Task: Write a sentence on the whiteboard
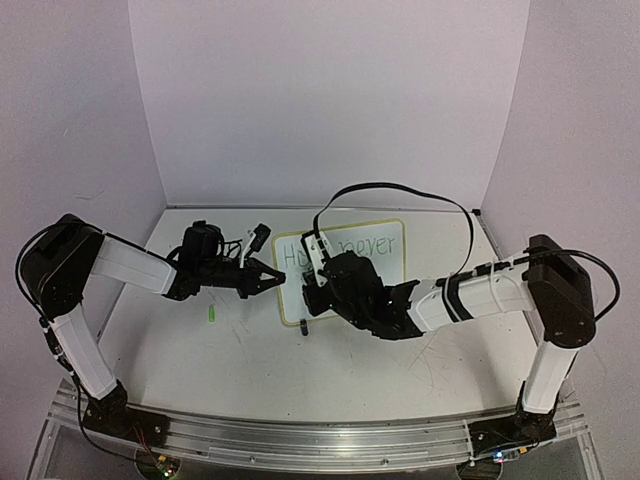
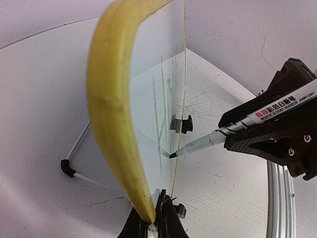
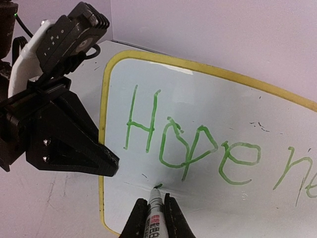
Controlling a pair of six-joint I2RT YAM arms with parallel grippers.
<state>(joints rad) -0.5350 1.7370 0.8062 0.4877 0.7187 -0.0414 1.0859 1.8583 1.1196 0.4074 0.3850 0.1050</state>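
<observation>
The whiteboard [image 1: 385,262] stands tilted at the table's middle, white with a pale yellow rim [image 3: 103,148]. Green writing [image 3: 190,144] reads "Hope" and "never". My left gripper [image 2: 152,218] is shut on the board's left rim [image 2: 111,109], holding it; it shows in the top view [image 1: 268,277]. My right gripper [image 3: 154,218] is shut on a whiteboard marker [image 3: 154,213]. The marker's tip touches the board below "Hope", beside a small green mark [image 3: 158,186]. In the left wrist view the marker [image 2: 237,129] meets the board's face.
A small green marker cap [image 1: 211,314] lies on the table left of the board. A black clip foot [image 2: 180,124] holds the board's lower edge. A thin wire stand with a black tip [image 2: 67,167] lies behind the board. Purple walls enclose the table.
</observation>
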